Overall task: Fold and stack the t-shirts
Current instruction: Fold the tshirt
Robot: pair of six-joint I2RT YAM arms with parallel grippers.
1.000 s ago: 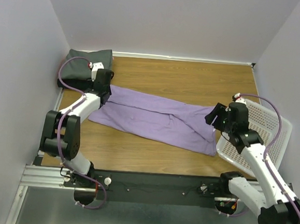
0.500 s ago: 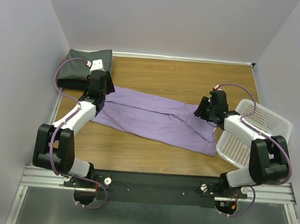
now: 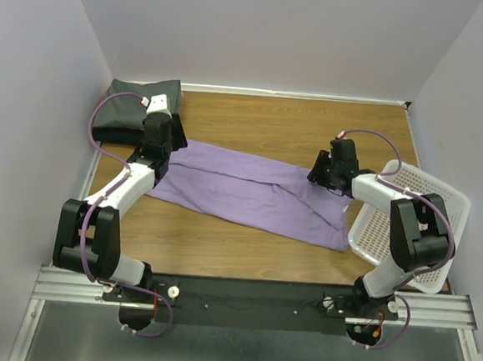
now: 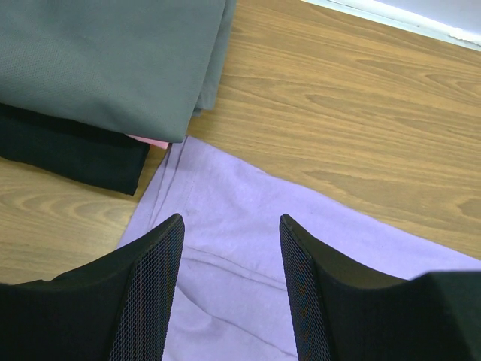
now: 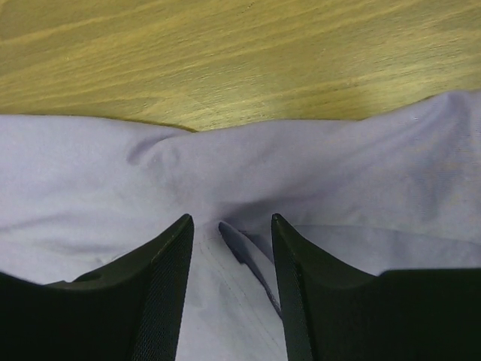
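Note:
A lavender t-shirt point(image 3: 249, 194) lies folded into a long band across the wooden table. My left gripper point(image 3: 162, 145) is open well above its far-left corner; the cloth point(image 4: 233, 248) shows between the fingers. My right gripper point(image 3: 319, 172) is open over the shirt's far-right edge, its fingers either side of a fold point(image 5: 240, 241). A folded dark grey t-shirt point(image 3: 139, 105) lies at the back left on a stack, with a black layer point(image 4: 68, 154) and a pink edge point(image 4: 150, 141) under it.
A white mesh basket point(image 3: 439, 221) stands tilted at the right edge beside the shirt's right end. Walls close in the table on three sides. Bare wood point(image 3: 271, 124) lies behind the shirt.
My right arm has swung left and away from the basket, out to the shirt's far-right edge. My left gripper has shifted slightly toward the back at the shirt's left corner.

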